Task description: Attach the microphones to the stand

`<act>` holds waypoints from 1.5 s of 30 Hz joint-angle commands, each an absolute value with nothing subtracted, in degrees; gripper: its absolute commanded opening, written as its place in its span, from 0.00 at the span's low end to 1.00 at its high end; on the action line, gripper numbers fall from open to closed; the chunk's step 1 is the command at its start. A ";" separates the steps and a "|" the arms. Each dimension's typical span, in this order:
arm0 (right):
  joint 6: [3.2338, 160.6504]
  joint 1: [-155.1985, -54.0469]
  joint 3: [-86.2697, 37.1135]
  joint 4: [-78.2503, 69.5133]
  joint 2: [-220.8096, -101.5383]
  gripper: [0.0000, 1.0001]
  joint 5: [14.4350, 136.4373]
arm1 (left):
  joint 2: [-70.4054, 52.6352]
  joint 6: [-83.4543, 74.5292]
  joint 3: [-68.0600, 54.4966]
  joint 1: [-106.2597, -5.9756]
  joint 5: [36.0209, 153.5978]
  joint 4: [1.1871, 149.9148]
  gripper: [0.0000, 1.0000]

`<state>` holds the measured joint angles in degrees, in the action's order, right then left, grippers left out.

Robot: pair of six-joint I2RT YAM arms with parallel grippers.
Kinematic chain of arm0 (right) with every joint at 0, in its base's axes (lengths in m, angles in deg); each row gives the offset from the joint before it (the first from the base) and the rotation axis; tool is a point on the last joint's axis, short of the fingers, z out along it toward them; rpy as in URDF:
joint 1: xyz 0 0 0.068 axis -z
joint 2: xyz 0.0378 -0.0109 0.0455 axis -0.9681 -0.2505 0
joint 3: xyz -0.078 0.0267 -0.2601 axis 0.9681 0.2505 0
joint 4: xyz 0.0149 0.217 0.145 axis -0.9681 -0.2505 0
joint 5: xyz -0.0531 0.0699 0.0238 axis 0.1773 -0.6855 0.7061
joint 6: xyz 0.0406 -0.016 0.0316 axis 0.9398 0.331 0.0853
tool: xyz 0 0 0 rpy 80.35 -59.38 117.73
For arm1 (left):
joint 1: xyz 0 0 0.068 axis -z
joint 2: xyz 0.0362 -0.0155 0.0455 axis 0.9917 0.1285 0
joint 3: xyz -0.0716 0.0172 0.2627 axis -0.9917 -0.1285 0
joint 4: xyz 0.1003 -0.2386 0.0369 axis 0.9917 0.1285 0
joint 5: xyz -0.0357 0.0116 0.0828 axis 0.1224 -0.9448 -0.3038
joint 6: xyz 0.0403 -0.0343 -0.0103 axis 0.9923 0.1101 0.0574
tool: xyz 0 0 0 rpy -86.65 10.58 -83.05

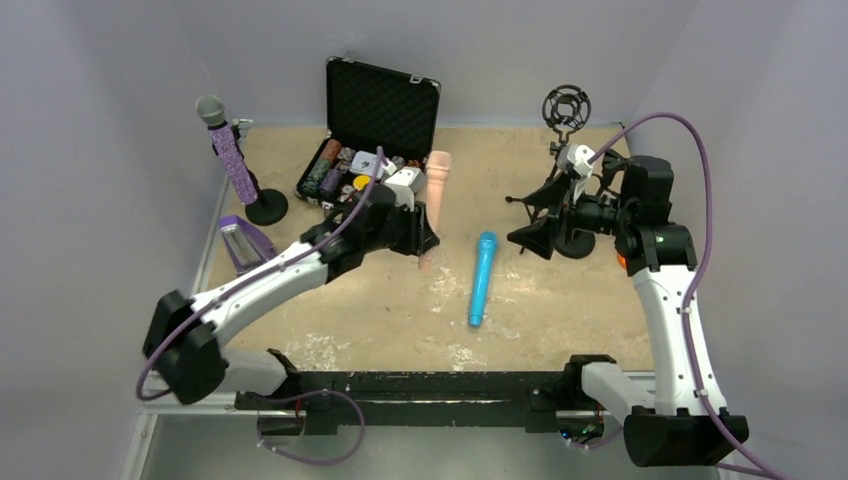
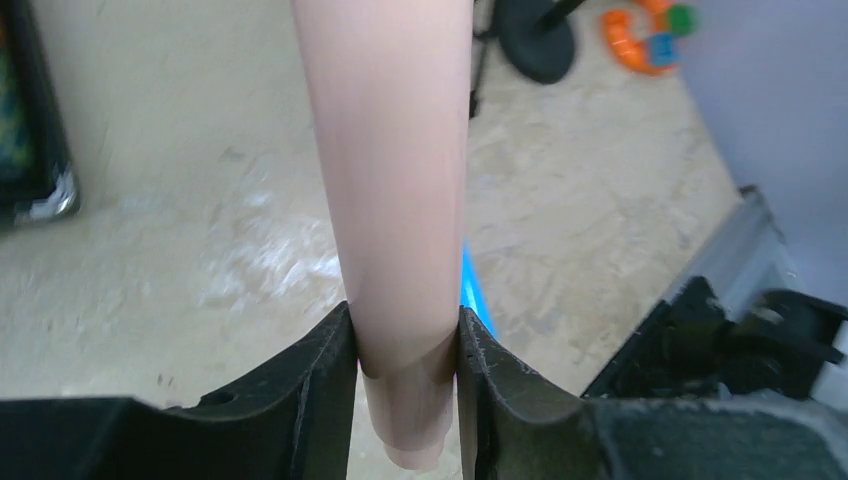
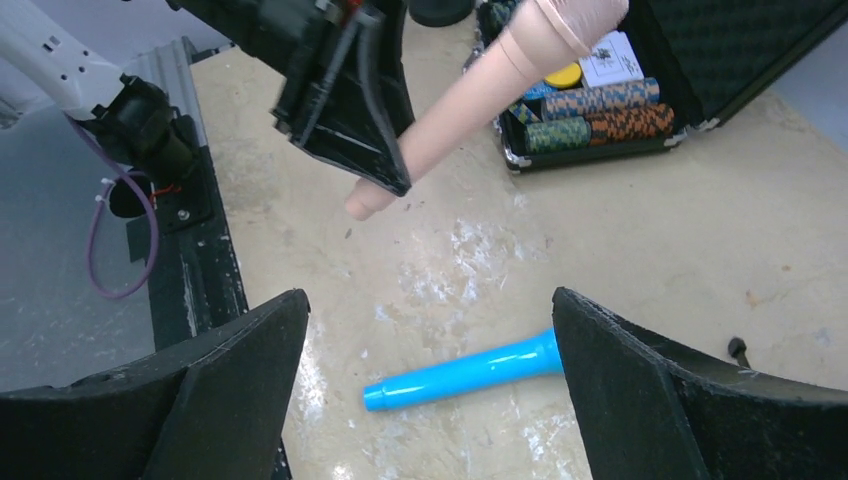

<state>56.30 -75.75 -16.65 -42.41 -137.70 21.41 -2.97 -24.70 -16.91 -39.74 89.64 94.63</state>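
Above the scuffed table (image 1: 560,300), the left hand (image 1: 427,242) grasps the pink microphone (image 1: 438,180) near its tail. Hold firmly and align its body with the open right hand (image 3: 428,300).

One purple microphone (image 1: 232,160); one pink microphone (image 1: 438,180); one blue microphone (image 1: 483,278); two stands (image 1: 266,207) (image 1: 575,243); one case (image 1: 380,100).

I was running the rig in a robotics lab cell: plain pale walls (image 1: 90,150) boxed in a scuffed board tabletop (image 1: 560,300). The left arm (image 1: 260,285) and right arm (image 1: 670,310) stood bolted to a black rail (image 1: 420,385), purple cables (image 1: 665,115) trailing loose.
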 commanded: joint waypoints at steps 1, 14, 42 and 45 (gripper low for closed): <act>54.37 -75.98 -20.96 -42.80 -137.31 0.97 14.35 | -14.64 -11.47 -27.50 -39.72 106.98 68.10 0.00; 95.44 -88.10 -22.13 -14.03 -140.52 0.95 23.49 | -16.97 -17.44 -23.51 -38.01 119.41 56.98 0.00; 107.38 -94.37 -24.98 -2.49 -149.92 0.38 16.36 | -16.65 -20.35 -22.16 -35.51 116.46 56.94 0.09; 106.62 -94.55 -26.21 -3.40 -150.55 0.13 15.50 | -18.00 -20.96 -22.41 -35.57 114.62 57.76 0.26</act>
<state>106.68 -93.76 -23.51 -3.26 -150.35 18.76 -14.71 -20.87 -23.38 -35.66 117.33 61.54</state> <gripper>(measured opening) 0.412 0.398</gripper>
